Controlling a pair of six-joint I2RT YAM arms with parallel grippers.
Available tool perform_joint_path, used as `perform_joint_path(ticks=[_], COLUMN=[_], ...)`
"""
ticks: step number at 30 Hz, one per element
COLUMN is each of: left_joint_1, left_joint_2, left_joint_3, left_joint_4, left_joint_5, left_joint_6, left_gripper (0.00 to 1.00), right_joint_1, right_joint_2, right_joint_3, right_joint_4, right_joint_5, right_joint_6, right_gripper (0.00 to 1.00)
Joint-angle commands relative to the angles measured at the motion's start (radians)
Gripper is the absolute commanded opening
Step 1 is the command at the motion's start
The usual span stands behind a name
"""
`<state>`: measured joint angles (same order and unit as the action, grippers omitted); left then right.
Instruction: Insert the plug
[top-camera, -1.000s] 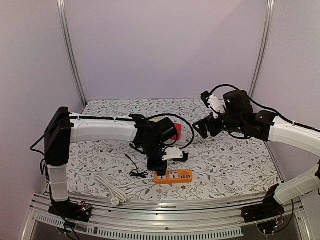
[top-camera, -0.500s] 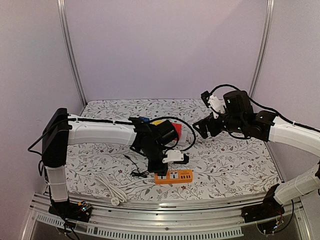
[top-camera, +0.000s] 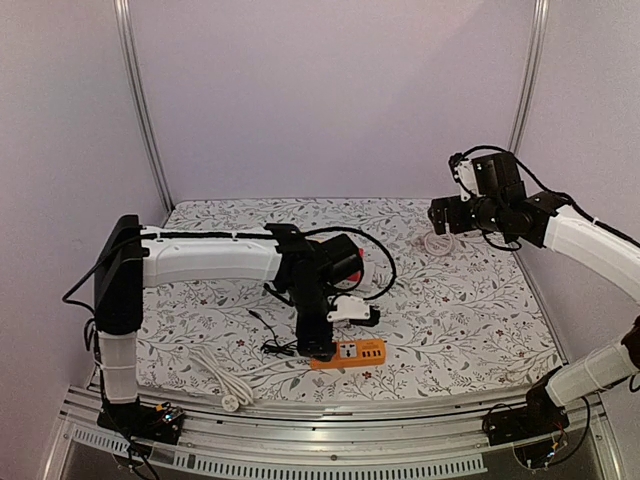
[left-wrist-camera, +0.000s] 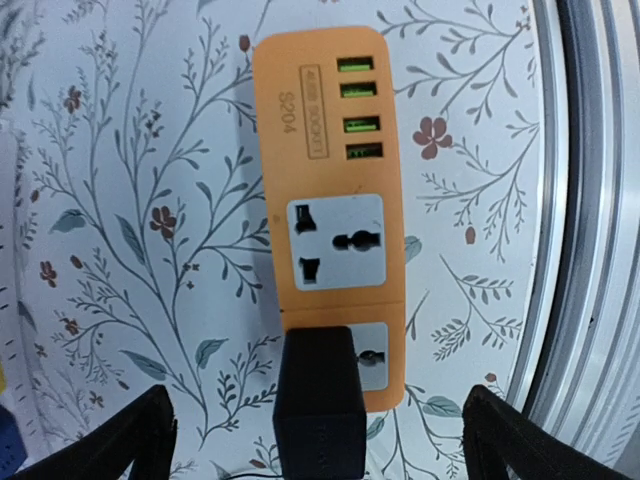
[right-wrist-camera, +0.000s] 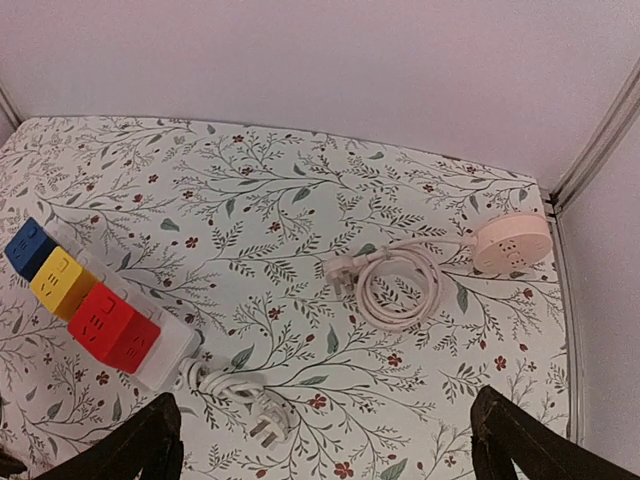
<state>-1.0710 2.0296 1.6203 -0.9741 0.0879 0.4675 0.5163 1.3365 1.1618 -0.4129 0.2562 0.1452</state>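
A loose white cord lies at the left, near the front edge of the table. Just right of it, the left gripper hangs over the orange power strip, its fingers spread wide, clear of the black plug, which stands in the strip's end socket. At far right, the right gripper hovers high, spread and holding nothing.
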Motion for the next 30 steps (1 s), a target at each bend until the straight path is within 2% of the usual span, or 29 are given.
perform_joint_path(ticks=[1,5,8,12,17,19,23,30], left_joint_1=[0.018,0.065,0.153,0.28,0.394,0.43,0.434,0.435], left_joint_2=[-0.078,-0.16,-0.238,-0.345,-0.422,-0.431,-0.411,-0.345], left_joint_3=[0.102,0.07,0.009,-0.073,-0.157,-0.167,-0.148,-0.113], left_joint_4=[-0.126,-0.14,-0.115,-0.089,-0.05,-0.042,-0.043,-0.058], left_joint_5=[-0.032,-0.083,-0.076,-0.043,-0.052,-0.042,-0.035,-0.029], left_joint_6=[0.033,0.05,0.031,0.005,-0.004,-0.006,-0.006,-0.013], left_gripper=[1.0,1.0,0.99,1.0,0.99,0.99,1.0,1.0], right_joint_1=[-0.122,-0.26,-0.292,-0.304,-0.315,-0.328,-0.334,-0.347], right_joint_2=[0.064,0.231,0.392,0.585,0.861,0.975,1.074,1.128], right_joint_3=[0.101,0.287,0.458,0.648,0.861,0.93,0.97,0.977], right_joint_4=[-0.076,-0.167,-0.208,-0.24,-0.304,-0.305,-0.307,-0.31], right_joint_5=[-0.006,-0.235,-0.302,-0.192,-0.057,-0.008,0.017,0.037], right_joint_6=[0.053,0.128,0.131,0.15,0.214,0.289,0.335,0.335], right_gripper=[0.99,0.99,0.93,0.88,0.74,0.72,0.76,0.78])
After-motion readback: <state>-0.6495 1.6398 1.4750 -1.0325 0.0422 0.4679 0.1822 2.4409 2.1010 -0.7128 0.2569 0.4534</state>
